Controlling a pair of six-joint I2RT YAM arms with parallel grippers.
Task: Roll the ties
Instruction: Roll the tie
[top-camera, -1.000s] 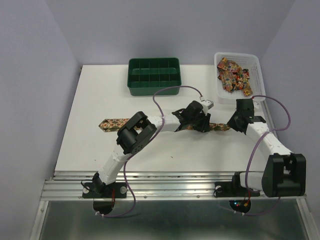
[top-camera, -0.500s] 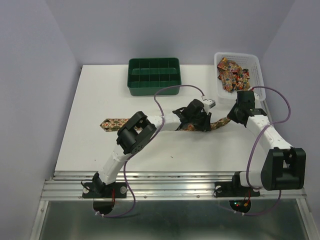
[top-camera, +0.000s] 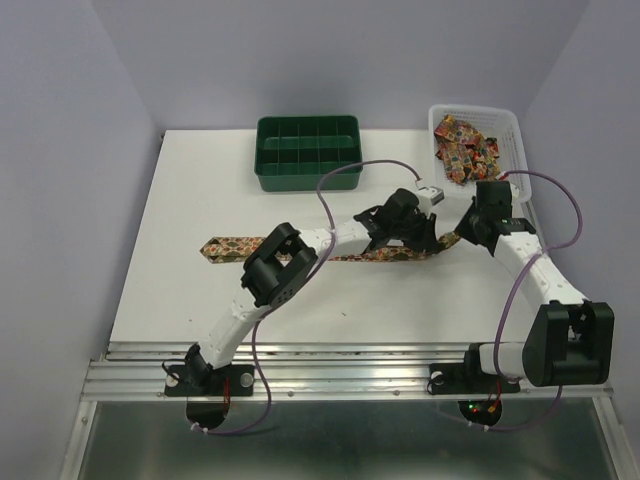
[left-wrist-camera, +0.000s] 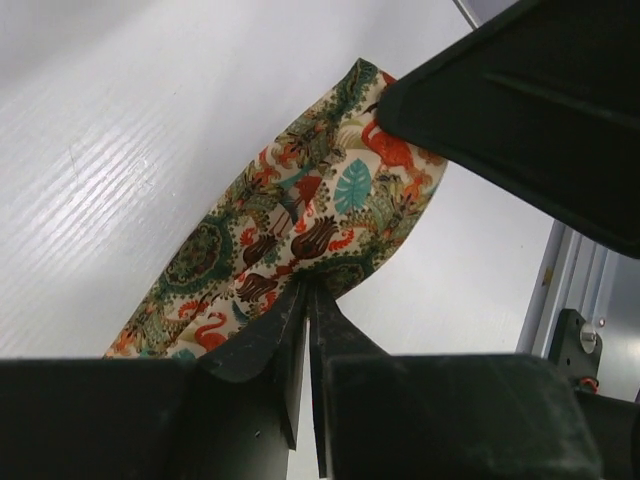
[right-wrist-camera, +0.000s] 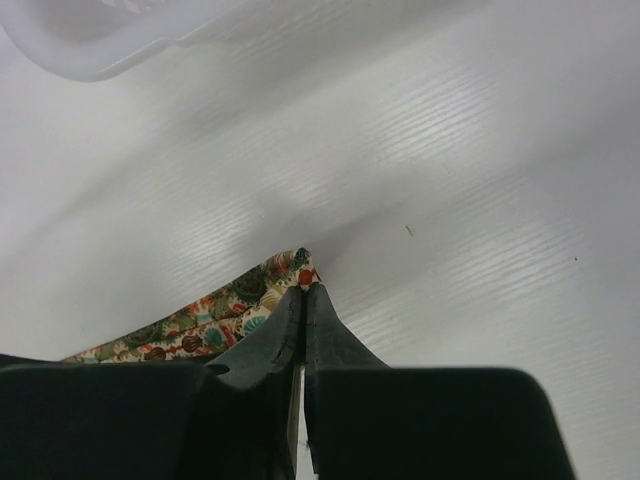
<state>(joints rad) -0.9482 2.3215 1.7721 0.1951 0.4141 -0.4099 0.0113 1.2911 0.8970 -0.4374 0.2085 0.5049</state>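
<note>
One patterned tie lies stretched across the middle of the table, its wide pointed end at the left. My left gripper is near the tie's right end and shut on a lifted fold of the tie, pinched at my left gripper's tips. My right gripper is just beyond it, shut on the narrow end of the tie, with the fabric caught at my right gripper's tips. Its dark body looms close in the left wrist view. More ties lie bunched in the white basket.
A green compartment tray stands at the back centre. The white basket sits at the back right, close behind the right gripper. The table's right edge runs just beside the right arm.
My left gripper slid right along the tie and closed onto it. My right gripper moved back toward the basket with the tie's narrow end, lifting it slightly.
</note>
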